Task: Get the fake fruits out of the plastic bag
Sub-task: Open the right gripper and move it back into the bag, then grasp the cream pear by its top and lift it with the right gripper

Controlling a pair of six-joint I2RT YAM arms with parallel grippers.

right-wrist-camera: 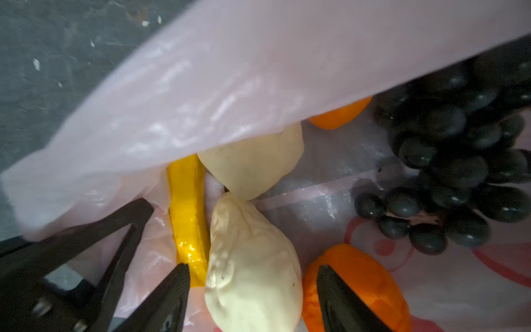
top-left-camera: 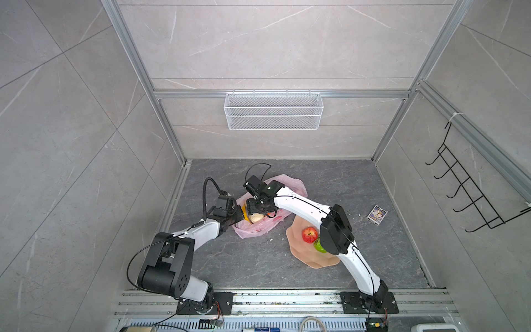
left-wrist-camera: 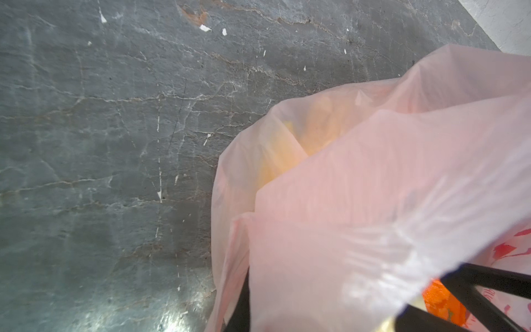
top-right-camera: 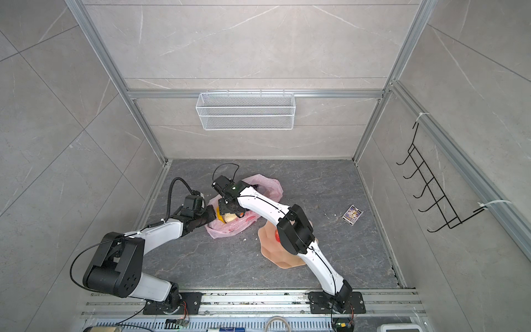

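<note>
The thin translucent pink plastic bag (top-left-camera: 253, 230) is held by its mouth edge in the closed left claw (top-left-camera: 240, 217). Inside, a beige lumpy plastic fruit (right-wrist-camera: 250, 287) is straddled by the open right claw (right-wrist-camera: 253, 268), crowded by a yellow banana (right-wrist-camera: 188, 218) and a round orange fruit (right-wrist-camera: 367, 276) on either side.

I see a dark stone worktop (top-left-camera: 230, 264). On it: plastic bag (top-left-camera: 258, 227), peach dish (top-left-camera: 304, 253), small card pack (top-left-camera: 377, 214).

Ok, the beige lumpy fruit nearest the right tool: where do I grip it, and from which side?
Grip the beige lumpy fruit across its broad, rounded end, coming in through the plastic bag mouth. It tapers toward the far end, so the wide part likely seats better. The open right tool straddles it: banana one side, orange the other.
</note>
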